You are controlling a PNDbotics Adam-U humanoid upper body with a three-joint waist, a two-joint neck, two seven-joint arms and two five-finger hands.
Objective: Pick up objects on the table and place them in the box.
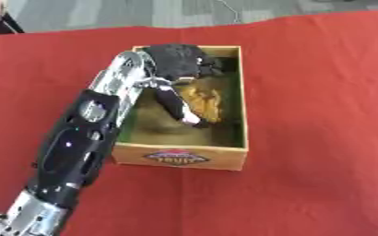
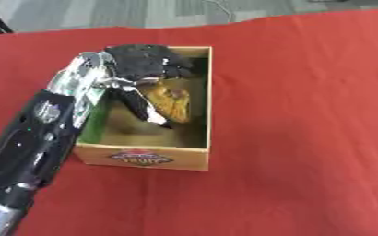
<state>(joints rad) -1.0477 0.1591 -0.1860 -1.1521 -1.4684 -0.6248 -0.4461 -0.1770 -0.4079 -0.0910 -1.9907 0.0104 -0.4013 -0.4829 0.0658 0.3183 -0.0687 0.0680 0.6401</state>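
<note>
The left hand (image 1: 180, 60) reaches into the box (image 1: 181, 158) from its left side, with the forearm crossing over the left wall, so the palm hangs above the far part of the inside. This is probably because the box has walls all round: to put a thing on the bottom, the hand must come from above and go down between the walls.

Just below the hand, and a little nearer to the camera, lies a yellow-brown object (image 1: 202, 102). I cannot say what it is; it looks soft and wrinkled. It is already inside the box, close to the right wall. The thumb points down and nearer, along the left side of this object, and its light tip is beside or touching it. The other fingers are bent at the far end of the box, over the top of the object. Whether they clasp it or have let it go, I cannot tell, because the dark fingers hide the contact.

The box stands on the desk (image 1: 321, 92), which carries a red cloth. Around the hand, outside the box, I see no other object on the cloth. The right hand does not show in either view.

I judge that the placing step is near its end.
</note>
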